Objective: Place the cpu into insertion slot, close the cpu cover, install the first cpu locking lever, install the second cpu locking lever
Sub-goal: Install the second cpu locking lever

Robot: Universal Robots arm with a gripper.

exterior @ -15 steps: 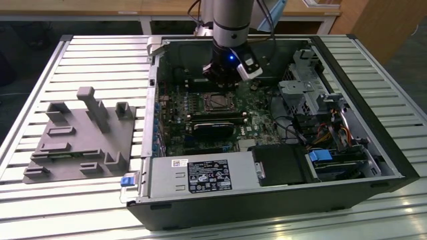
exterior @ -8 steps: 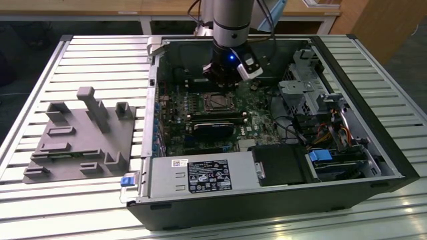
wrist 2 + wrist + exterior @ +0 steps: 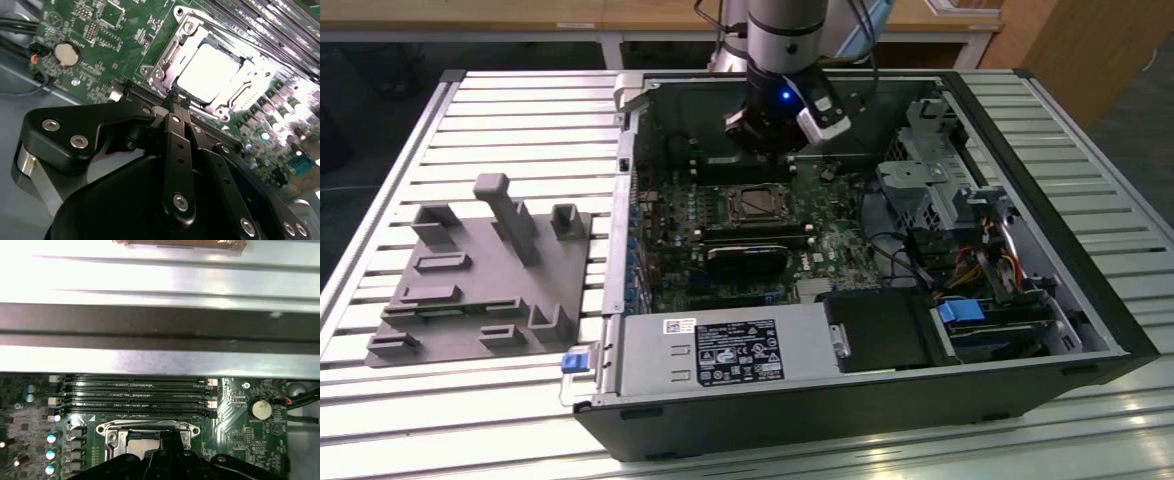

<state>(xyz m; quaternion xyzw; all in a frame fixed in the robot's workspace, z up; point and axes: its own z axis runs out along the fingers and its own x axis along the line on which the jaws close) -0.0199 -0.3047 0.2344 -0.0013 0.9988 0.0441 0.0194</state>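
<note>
Black gripper [image 3: 176,102] fingers, pinched together, are near the cpu cover [image 3: 167,62] (shiny frame) around the pale cpu [image 3: 212,67], upper right.

The circuit board [image 3: 100,60] is deep green, speckled with tiny pale solder marks and fine printed lines. On it the cpu [image 3: 212,67] shows a pale silver-grey, almost white top, framed by the shiny silver cpu cover [image 3: 167,62]. Beside the cover, the long memory slots [image 3: 132,392] are black with thin pale stripes. A round silver coin cell [image 3: 66,54] gleams on the board, farther from the cover. The claw [image 3: 176,102] is matte black, dotted with bright silver screw heads. In the exterior view the computer case [image 3: 854,420] is black, the table [image 3: 520,100] is ribbed silver-white, and a plain grey fixture [image 3: 487,275] lies beside the case.
</note>
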